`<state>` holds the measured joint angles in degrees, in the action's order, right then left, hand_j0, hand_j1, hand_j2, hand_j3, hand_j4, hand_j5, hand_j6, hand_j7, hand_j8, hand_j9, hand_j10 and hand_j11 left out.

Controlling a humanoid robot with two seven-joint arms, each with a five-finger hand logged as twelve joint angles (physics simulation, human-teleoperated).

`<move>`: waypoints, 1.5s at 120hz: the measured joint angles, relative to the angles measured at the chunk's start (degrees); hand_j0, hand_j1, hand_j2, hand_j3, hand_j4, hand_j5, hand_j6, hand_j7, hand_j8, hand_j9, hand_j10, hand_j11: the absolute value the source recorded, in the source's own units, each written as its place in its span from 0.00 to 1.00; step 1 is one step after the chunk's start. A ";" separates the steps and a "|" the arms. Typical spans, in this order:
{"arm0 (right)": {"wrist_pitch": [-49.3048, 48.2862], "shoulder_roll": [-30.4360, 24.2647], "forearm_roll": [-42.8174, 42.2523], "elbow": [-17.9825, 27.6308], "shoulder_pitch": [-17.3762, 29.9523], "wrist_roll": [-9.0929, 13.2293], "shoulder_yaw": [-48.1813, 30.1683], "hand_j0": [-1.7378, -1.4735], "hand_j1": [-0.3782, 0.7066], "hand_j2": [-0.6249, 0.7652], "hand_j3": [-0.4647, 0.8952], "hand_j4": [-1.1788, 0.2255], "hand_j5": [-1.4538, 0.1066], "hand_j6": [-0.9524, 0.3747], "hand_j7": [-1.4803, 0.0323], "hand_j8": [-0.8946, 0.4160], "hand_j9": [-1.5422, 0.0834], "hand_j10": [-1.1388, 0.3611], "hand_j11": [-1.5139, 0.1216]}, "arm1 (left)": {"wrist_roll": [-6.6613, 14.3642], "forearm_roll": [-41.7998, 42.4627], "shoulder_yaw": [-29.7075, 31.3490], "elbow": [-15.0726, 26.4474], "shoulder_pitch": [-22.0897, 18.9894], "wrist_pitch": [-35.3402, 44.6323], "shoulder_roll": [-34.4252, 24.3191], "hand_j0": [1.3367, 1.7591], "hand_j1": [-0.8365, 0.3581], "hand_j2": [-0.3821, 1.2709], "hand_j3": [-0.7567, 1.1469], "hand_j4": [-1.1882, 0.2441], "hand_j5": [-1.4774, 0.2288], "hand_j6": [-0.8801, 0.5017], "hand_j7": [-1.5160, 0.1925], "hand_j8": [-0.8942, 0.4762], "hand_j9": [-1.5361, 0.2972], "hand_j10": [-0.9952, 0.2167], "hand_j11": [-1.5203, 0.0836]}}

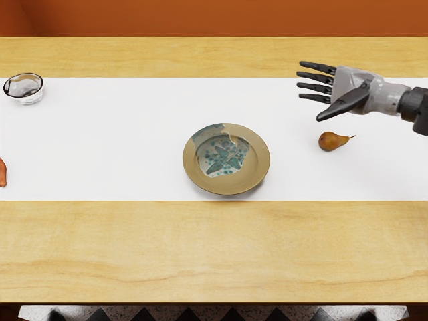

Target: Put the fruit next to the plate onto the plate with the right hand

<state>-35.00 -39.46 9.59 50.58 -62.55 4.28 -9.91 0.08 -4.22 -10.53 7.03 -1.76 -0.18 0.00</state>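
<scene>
Counter [200, 254]: light wood, bare along the near edge; spans the full width of the view.
Runner [120, 140]: white strip laid across the middle of the counter; carries every item listed below.
Plate [231, 189]: round, tan rim, mottled green-blue centre; flat on the runner at mid-width; nothing on it.
Orange item [3, 172]: cut off by the left edge of the view, on the runner; kind cannot be told.
Pear [331, 141]: brown, lying on its side on the runner, stem toward the right; to the right of the plate and apart from its rim; not on the plate.
Right arm [411, 103]: enters from the right edge, forearm roughly level, aimed left.
Right hand [338, 90]: held beyond the pear and slightly right of it in the view, no contact visible; holds nothing.
Fingers [314, 78]: four, straight and spread wide, pointing left.
Thumb [341, 107]: extended, angled down-left toward the pear side.
Glass bowl [24, 99]: clear, at the far left corner of the runner, well apart from the plate.
</scene>
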 joint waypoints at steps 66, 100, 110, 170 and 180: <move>1.71 0.36 -35.48 -2.51 -1.70 -0.58 -5.61 0.30 0.03 0.45 0.34 0.84 0.93 0.72 0.98 0.68 0.95 0.76 0.93 | 0.00 0.00 0.00 0.00 0.00 0.00 0.00 0.76 0.97 0.23 0.40 0.82 0.85 0.62 0.87 0.64 0.82 0.80 0.93; 5.23 0.36 -46.71 0.43 -3.27 -1.47 -5.45 0.30 0.03 0.45 0.34 0.83 0.93 0.71 0.97 0.68 0.94 0.75 0.92 | 0.00 0.00 0.00 0.00 0.00 0.00 0.00 0.76 0.97 0.23 0.40 0.82 0.85 0.62 0.87 0.64 0.82 0.80 0.93; 8.78 0.38 -49.55 2.57 -3.17 -1.47 -5.13 0.30 0.07 0.45 0.34 0.81 0.90 0.69 0.95 0.65 0.92 0.73 0.90 | 0.00 0.00 -0.01 0.00 0.00 0.00 0.00 0.76 0.97 0.23 0.40 0.82 0.85 0.62 0.87 0.64 0.82 0.80 0.93; 33.50 1.30 -55.09 7.01 -1.10 -1.41 7.50 0.30 0.20 0.43 0.34 0.72 0.80 0.59 0.84 0.56 0.82 0.65 0.80 | 0.00 0.00 0.01 0.00 0.00 0.00 0.00 0.76 0.97 0.23 0.40 0.81 0.85 0.62 0.87 0.64 0.82 0.80 0.93; 35.28 1.41 -55.16 7.06 -0.64 -1.49 8.89 0.30 0.23 0.42 0.34 0.70 0.78 0.57 0.82 0.54 0.80 0.63 0.78 | 0.00 0.00 0.00 0.00 0.00 0.00 0.00 0.76 0.97 0.23 0.40 0.81 0.85 0.62 0.87 0.64 0.82 0.80 0.93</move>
<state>0.28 -38.05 -45.58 57.65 -63.19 2.79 -1.02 0.08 -4.22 -10.53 7.03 -1.76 -0.18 0.00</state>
